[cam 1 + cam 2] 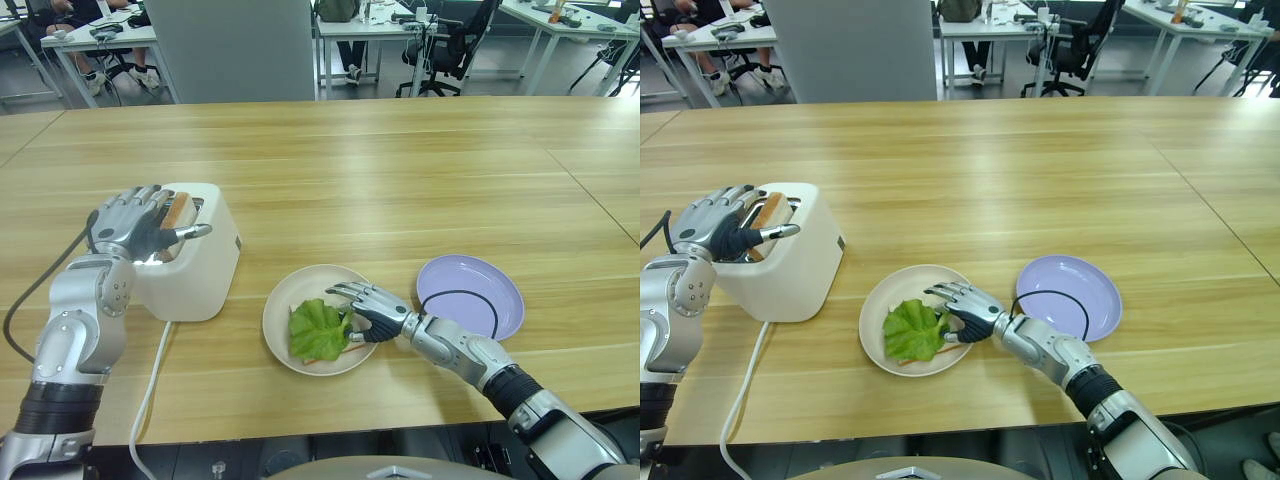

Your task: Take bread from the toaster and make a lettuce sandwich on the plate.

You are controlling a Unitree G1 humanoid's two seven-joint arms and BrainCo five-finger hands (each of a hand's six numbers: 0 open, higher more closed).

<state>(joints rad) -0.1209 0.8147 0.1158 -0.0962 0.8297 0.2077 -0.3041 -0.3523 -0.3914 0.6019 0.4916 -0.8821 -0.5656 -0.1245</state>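
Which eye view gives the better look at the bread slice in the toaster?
The right eye view: the bread slice stands out of the toaster with more of its face clear of the left robot hand. The left eye view shows the same slice narrower, with the hand covering more of it.

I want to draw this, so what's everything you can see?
Light wooden table: one, tan, under everything.
Boxy white toaster: one, white, table's left.
Toasted bread slice: one, brown, in the toaster's slot.
Round cream plate: one, cream, front middle.
Leafy green lettuce piece: one, green, on the cream plate.
Round purple plate: one, lilac, right of the cream plate.
White power cord: one, white, from toaster to front edge.
Left hand: one, silver, atop the toaster.
Right hand: one, silver, fingers spread beside the lettuce.
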